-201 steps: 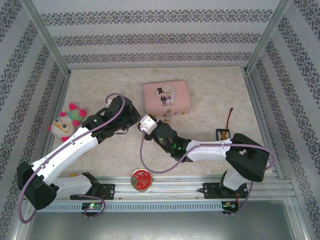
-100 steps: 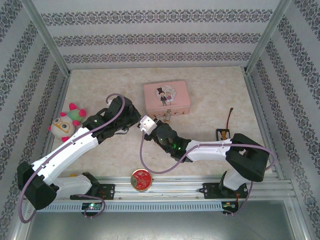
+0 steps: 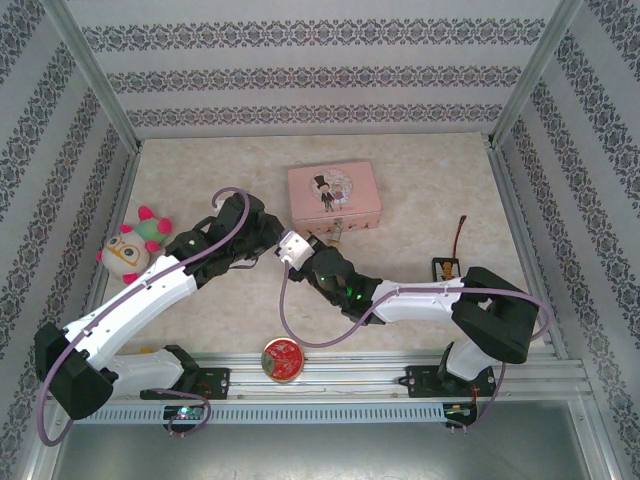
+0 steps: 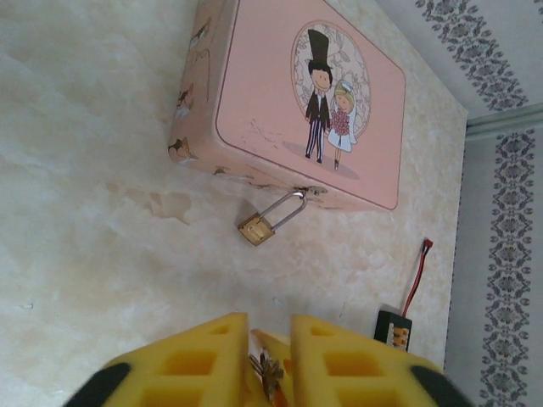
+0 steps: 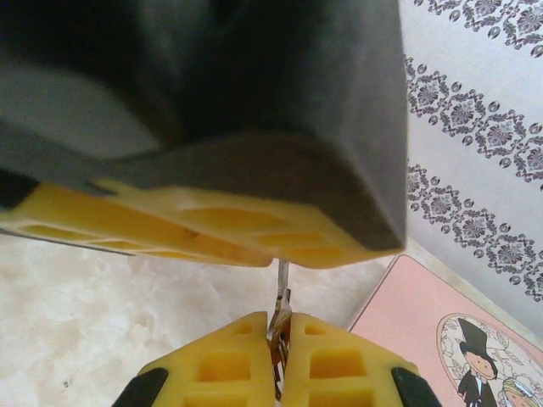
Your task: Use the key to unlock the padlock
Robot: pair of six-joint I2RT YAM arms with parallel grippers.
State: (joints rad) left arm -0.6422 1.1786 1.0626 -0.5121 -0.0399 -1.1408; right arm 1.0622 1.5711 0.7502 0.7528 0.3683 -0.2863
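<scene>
Within 1 second the right end effector clamped the key and the left end effector parted slightly. The padlock hangs at the near edge of the pink tin, bare desk rightward.

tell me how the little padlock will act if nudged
The padlock probably pivots rather than slides, since its shackle is hooked through the hasp on the pink tin. Small and metal, it likely feels dense and slippery.
</scene>
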